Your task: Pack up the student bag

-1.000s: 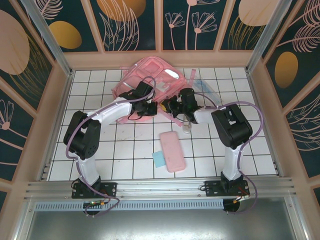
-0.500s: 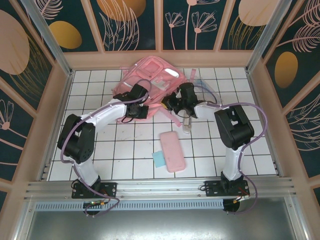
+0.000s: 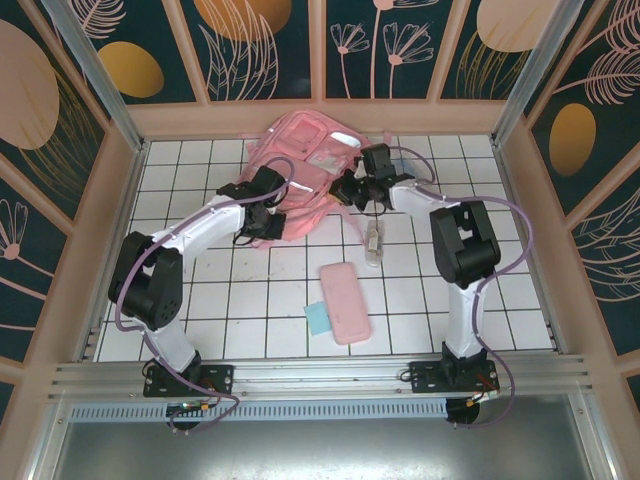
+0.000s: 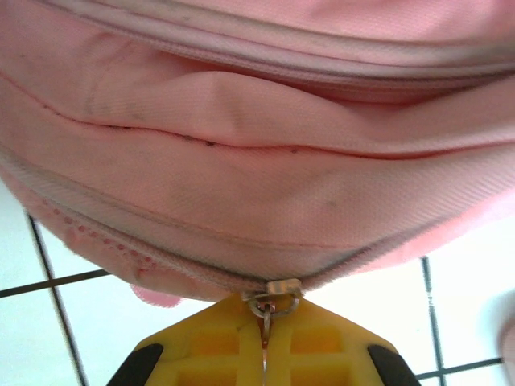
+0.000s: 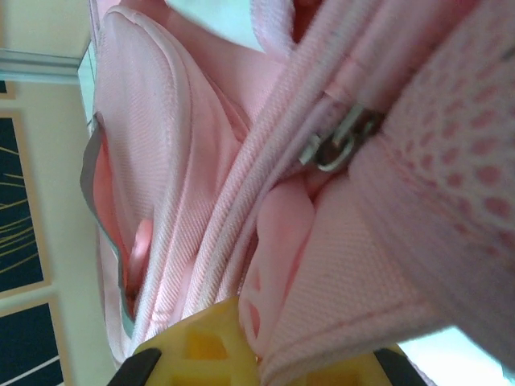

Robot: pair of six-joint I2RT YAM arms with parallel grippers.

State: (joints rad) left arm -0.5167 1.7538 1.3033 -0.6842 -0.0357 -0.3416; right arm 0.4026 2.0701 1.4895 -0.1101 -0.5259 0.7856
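The student bag (image 3: 305, 155) lies at the far middle of the white-tiled tabletop (image 3: 240, 300), close to the back wall, with both arms reaching in to it from either side. It is a large, soft, slumped backpack of pink woven fabric, with a whitish patch (image 3: 343, 143) on its upper face.

In the left wrist view the bag's lower edge bulges in rounded folds, stitched seams running across it, and a zipper track curves along the bottom. The metal zipper pull (image 4: 265, 322) hangs down from its slider straight into the slot of the left tool (image 4: 264, 358), whose yellow fingers (image 4: 209, 346) are pressed together on it, just above the tiles.

In the right wrist view thick piped seams run diagonally, a second metal slider (image 5: 338, 145) sits on a zipper near the top right, and beside it is a panel of pink mesh (image 5: 459, 177). A greyish reflective strip (image 5: 87, 173) edges a pocket on the left. The right tool (image 5: 261, 362) is closed, pinching a fold of the bag's pink fabric between its yellow fingers (image 5: 201, 350).

Nearer the arm bases, well apart from the bag, a flat pink pencil case (image 3: 345, 302) lies on the tiles, touching a small blue item (image 3: 317, 320). Between the case and the bag sits a small pale object (image 3: 374, 243).
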